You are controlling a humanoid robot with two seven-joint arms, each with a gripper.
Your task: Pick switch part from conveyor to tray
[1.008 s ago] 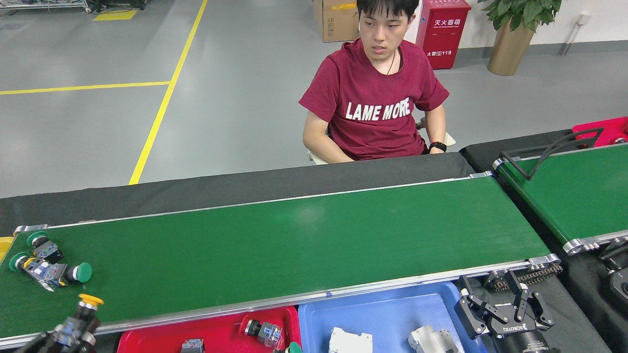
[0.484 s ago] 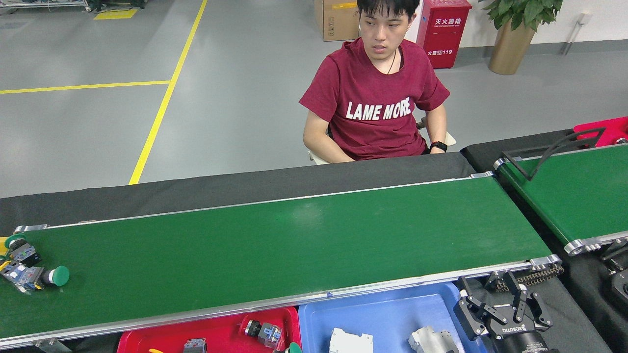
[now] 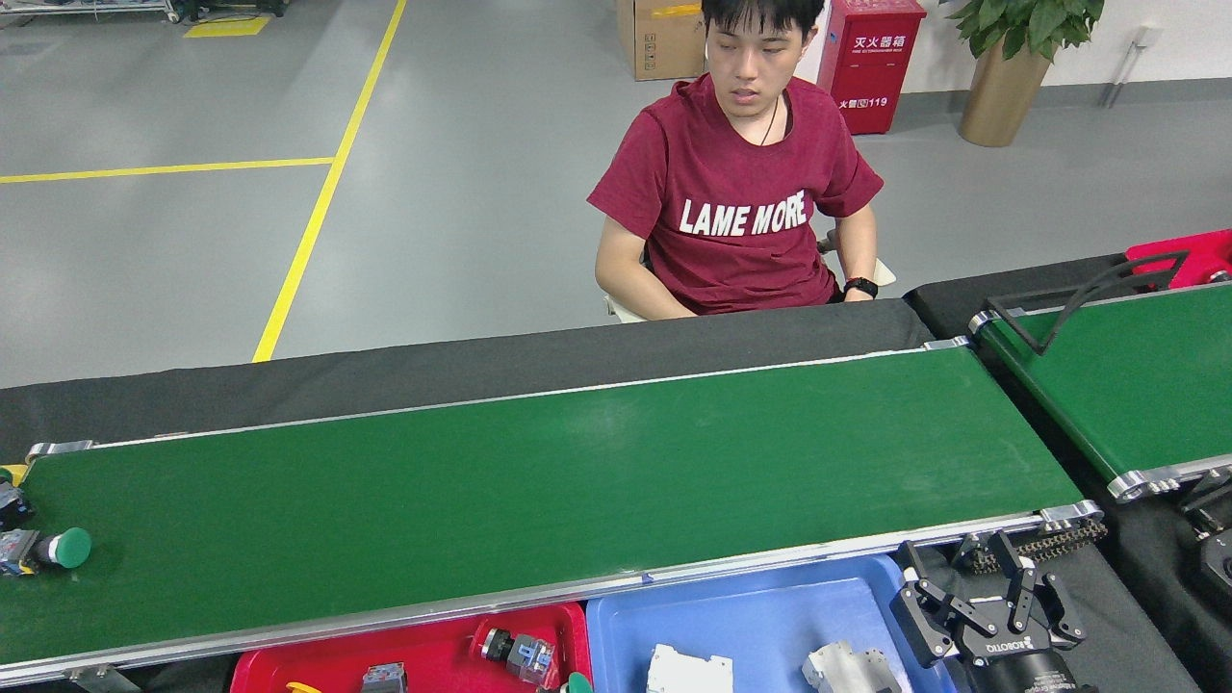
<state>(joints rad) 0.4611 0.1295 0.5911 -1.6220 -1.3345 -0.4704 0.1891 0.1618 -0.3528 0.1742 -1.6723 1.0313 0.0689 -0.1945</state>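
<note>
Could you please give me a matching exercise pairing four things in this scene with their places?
Things:
1. green-capped push-button switch
2. white plastic block
3. black triangular wire guide
4. small black-and-silver switch part

Places:
A. in the red tray
B. on the shorter green belt
C. at the left end of the long green conveyor
D. in the blue tray

Pairs: 1-C, 2-D, 3-B, 4-A

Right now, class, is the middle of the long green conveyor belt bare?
Yes: the conveyor carries only two green-capped switch parts at its far left end.
</note>
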